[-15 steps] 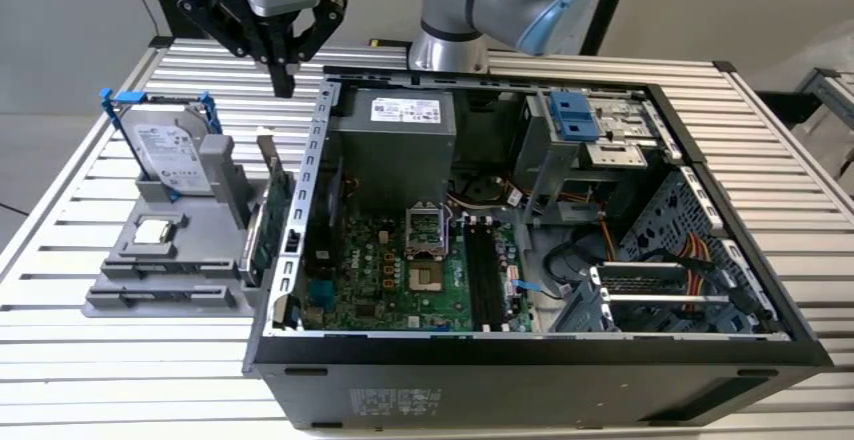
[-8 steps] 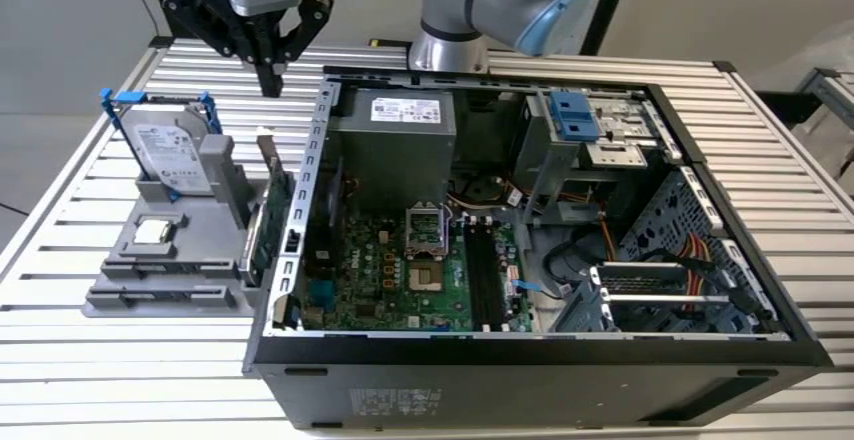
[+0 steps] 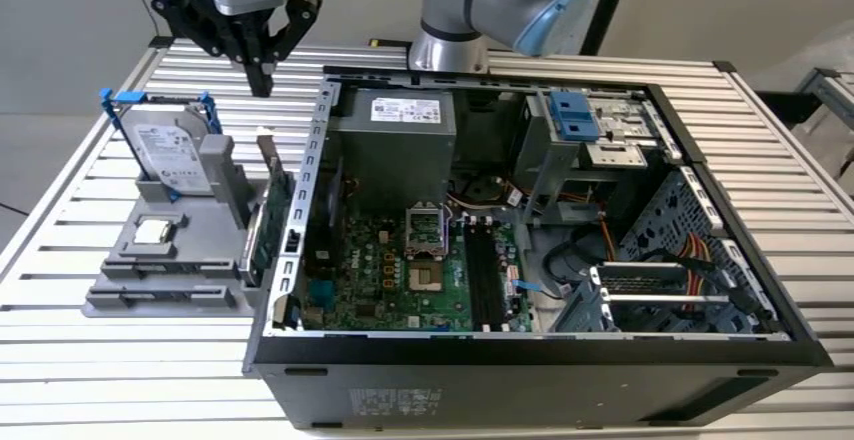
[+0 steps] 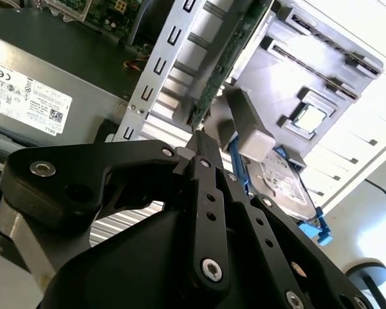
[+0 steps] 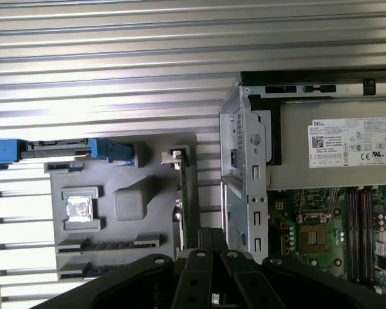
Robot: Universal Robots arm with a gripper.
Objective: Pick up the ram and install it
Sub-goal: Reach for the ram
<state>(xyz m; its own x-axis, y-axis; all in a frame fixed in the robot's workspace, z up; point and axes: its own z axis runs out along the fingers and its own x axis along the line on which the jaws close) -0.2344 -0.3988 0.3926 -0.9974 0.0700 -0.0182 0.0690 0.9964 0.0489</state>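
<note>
Outside the computer case (image 3: 534, 370), beyond its wall on the exterior view's left and toward its power-supply end, the gripper (image 3: 260, 82) hangs in the air above the slatted table (image 3: 120, 380), touching nothing. Its fingers (image 4: 207, 193) are pressed together into one narrow tip, and the second wrist view shows them meeting from behind. Just beside the case on that same side sits a grey holder (image 3: 107, 305). It carries a hard drive (image 3: 167, 155) upright in a blue frame and a green card (image 3: 272, 225) on edge, nearest the case wall. The first wrist view looks straight down on the holder and shows a thin dark strip (image 5: 116, 243) lying in one of its slots — whether that is the ram I cannot tell. The exterior view takes in the whole open case, where the black motherboard slots (image 3: 483, 275) lie well apart from the gripper.
</note>
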